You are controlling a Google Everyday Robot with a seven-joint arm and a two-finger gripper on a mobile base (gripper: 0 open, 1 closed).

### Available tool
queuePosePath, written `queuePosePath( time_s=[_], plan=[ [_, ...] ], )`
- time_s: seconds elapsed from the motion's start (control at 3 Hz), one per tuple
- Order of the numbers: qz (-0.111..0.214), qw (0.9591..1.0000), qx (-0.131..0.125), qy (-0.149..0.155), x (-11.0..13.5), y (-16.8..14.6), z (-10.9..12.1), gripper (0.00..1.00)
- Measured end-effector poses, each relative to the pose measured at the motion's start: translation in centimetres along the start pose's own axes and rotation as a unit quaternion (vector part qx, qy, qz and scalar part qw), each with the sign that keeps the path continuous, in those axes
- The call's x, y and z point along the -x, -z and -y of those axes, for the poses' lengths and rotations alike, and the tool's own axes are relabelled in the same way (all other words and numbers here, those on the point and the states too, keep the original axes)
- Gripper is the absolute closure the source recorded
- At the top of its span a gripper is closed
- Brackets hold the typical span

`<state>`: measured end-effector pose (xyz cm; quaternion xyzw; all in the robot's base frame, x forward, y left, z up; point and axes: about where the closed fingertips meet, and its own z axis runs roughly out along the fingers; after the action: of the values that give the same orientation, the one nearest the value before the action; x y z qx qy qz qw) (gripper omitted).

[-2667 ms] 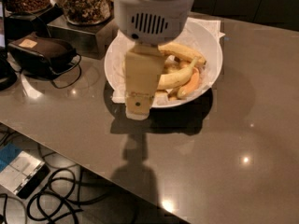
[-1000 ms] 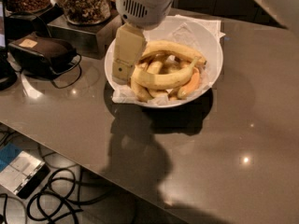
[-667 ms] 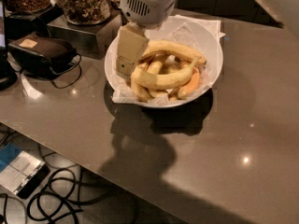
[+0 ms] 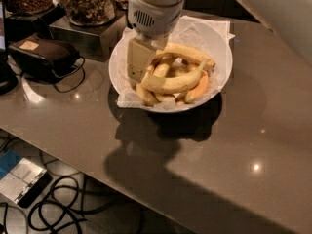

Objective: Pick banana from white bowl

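Note:
The white bowl (image 4: 222, 48) stands at the back middle of the brown table, lined with crumpled white paper and holding several bananas. The long, pale-yellow banana (image 4: 173, 83) lies across the top of the pile, stem pointing up right. Behind it arches another long banana with a dark tip (image 4: 187, 52). A short orange-tinted one (image 4: 199, 88) lies at the front right. My gripper (image 4: 138, 62) hangs from the white wrist over the bowl's left side. Its cream tip is just above the left end of the long banana, and I cannot tell whether they touch.
Glass jars of snacks (image 4: 87, 1) stand on a metal stand (image 4: 83, 30) at the back left. A black case with a cable (image 4: 44, 55) lies left of the bowl. The table's front edge runs diagonally; cables (image 4: 53, 204) and a box lie on the floor below.
The gripper has moved from the bowl's front left rim back and down, over the bowl's left side. In the last second it has barely moved. The bananas lie as before.

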<state>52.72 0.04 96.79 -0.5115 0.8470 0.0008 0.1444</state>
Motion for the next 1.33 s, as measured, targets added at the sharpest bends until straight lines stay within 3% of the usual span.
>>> queuePosePath(
  time_s=[0.33,1.33],
  plan=[
    [-0.019,0.9998,0.003,-0.001,0.0,-1.7,-0.1,0.27],
    [-0.059,0.9974,0.020,-0.037,-1.3,-5.7,2.2,0.29]
  ],
)
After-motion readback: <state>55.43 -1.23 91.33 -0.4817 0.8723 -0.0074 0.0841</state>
